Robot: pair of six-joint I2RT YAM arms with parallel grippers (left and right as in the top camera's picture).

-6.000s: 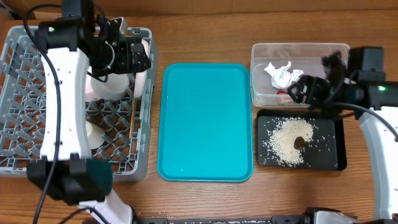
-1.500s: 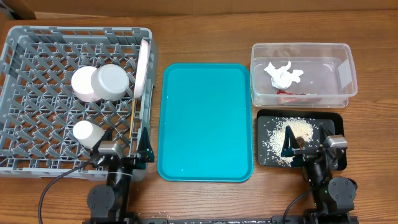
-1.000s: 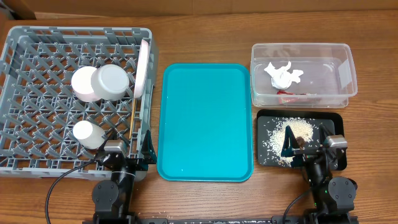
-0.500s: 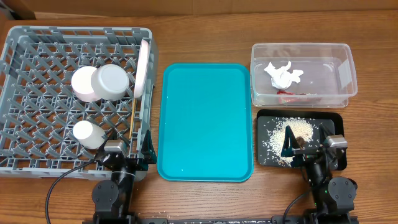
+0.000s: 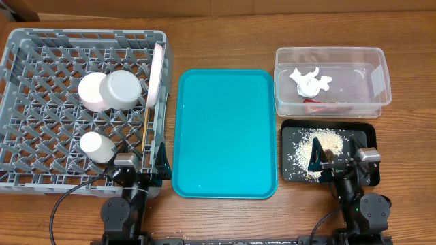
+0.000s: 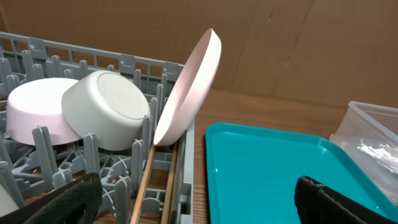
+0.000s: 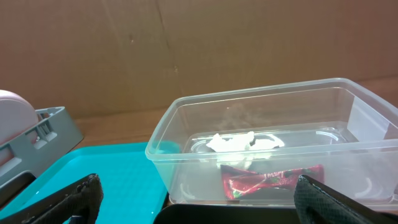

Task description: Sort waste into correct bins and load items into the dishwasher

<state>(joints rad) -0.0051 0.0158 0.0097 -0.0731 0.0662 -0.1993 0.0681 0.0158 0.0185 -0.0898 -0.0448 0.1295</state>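
1. The left gripper [image 6: 199,202] sits at the near edge, fingers spread wide and holding nothing, over the rack's [image 5: 27,41] near right corner
2. The right gripper [image 7: 199,202] is likewise spread and empty, over the near part of the black tray [image 5: 364,133]; rice [image 5: 320,146] lies in that tray between and just beyond its fingers
3. In the rack, the cup [image 5: 95,146] is just far-left of the left gripper, and the chopsticks [image 5: 147,133] run away from it along the right side
4. Farther in, the pink bowl [image 5: 87,92] touches the grey-green bowl [image 5: 124,88]; the plate [image 5: 156,75] stands tilted on edge to their right
5. The teal tray [image 5: 225,129] lies between the rack and the bins
6. Far right, the tub [image 5: 381,68] holds the napkin [image 5: 310,80] and the wrapper [image 5: 320,105]
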